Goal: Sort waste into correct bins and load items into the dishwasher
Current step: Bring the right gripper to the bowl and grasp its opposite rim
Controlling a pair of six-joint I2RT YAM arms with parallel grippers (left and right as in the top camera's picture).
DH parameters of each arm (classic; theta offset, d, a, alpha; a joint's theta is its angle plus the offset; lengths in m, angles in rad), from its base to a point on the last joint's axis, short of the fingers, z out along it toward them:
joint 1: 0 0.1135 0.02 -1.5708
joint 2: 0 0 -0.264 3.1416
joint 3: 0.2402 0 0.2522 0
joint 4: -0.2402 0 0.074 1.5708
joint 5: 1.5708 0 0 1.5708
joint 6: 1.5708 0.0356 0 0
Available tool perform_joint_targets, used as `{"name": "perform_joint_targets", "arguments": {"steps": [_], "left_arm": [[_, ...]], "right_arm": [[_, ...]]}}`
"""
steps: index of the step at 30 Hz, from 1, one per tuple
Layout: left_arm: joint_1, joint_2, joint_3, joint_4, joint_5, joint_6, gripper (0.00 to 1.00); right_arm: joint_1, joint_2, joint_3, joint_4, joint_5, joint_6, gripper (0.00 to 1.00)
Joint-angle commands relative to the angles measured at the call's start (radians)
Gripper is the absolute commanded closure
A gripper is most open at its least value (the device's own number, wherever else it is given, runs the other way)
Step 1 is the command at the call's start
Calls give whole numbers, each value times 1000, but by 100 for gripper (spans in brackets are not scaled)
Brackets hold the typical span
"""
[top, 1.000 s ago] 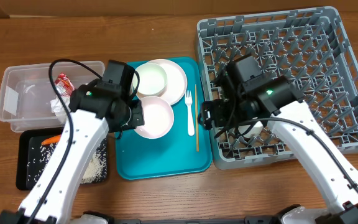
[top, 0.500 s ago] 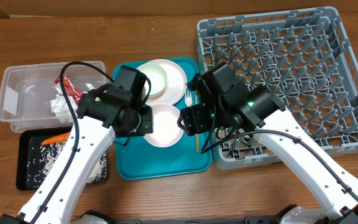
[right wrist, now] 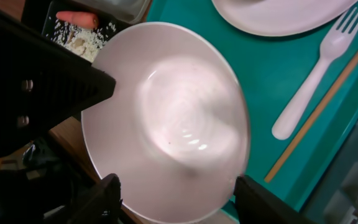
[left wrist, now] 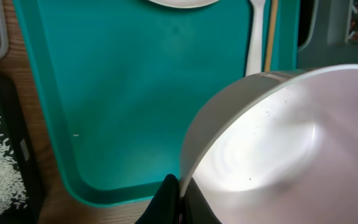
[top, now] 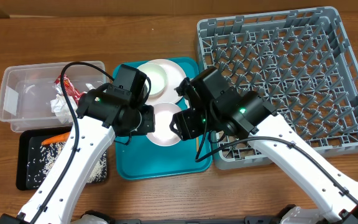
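Left tool (left wrist: 178,200) pinches white bowl (right wrist: 166,112) by its rim, tilted above teal tray (left wrist: 123,93). Right tool (right wrist: 178,198) spread, straddling the bowl from the right, no grip visible yet. Grey rack (top: 328,74) lies further right, so right arm is nearer; handover likely.

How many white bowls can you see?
2. The near bowl is pinched at its rim by the left fingers over the teal tray. The far bowl sits on the plate at the tray's back. The arms may hide more.
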Motion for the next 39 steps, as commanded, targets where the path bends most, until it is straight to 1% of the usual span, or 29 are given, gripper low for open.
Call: {"name": "perform_joint_targets", "arguments": {"steps": [1, 5, 12, 14, 15, 16, 21, 24, 29, 31, 34, 37, 39], "left_arm": [[-6, -8, 13, 9, 66, 19, 96], [-6, -8, 13, 13, 68, 19, 96], [-6, -8, 13, 13, 68, 19, 96], [-6, -8, 13, 13, 68, 19, 96], [-6, -8, 13, 13, 67, 19, 96], [-6, -8, 13, 13, 67, 19, 96], [-6, -8, 13, 12, 67, 22, 96], [-6, -8, 13, 12, 63, 24, 96], [-6, -8, 13, 12, 63, 24, 96], [-6, -8, 13, 13, 63, 24, 96], [-6, -8, 13, 11, 63, 24, 96], [-6, -8, 13, 11, 63, 24, 96], [-6, -8, 13, 12, 63, 23, 96]], "right_arm": [[2, -9, 27, 5, -5, 4, 39], [2, -8, 26, 5, -1, 4, 39], [2, -8, -13, 38, 74, 4, 39], [2, -8, -28, 68, 90, 3, 37], [2, -8, -34, 84, 100, 3, 33], [2, -8, -35, 97, 110, 0, 32], [2, -8, -35, 141, 138, 0, 31], [2, -8, -35, 159, 165, -1, 28], [2, -8, -35, 177, 176, -4, 26], [2, -8, -33, 185, 180, -4, 24], [2, -8, -30, 182, 179, -3, 24], [2, -8, -31, 142, 179, -3, 25], [2, -8, -31, 105, 179, -2, 28]]}}
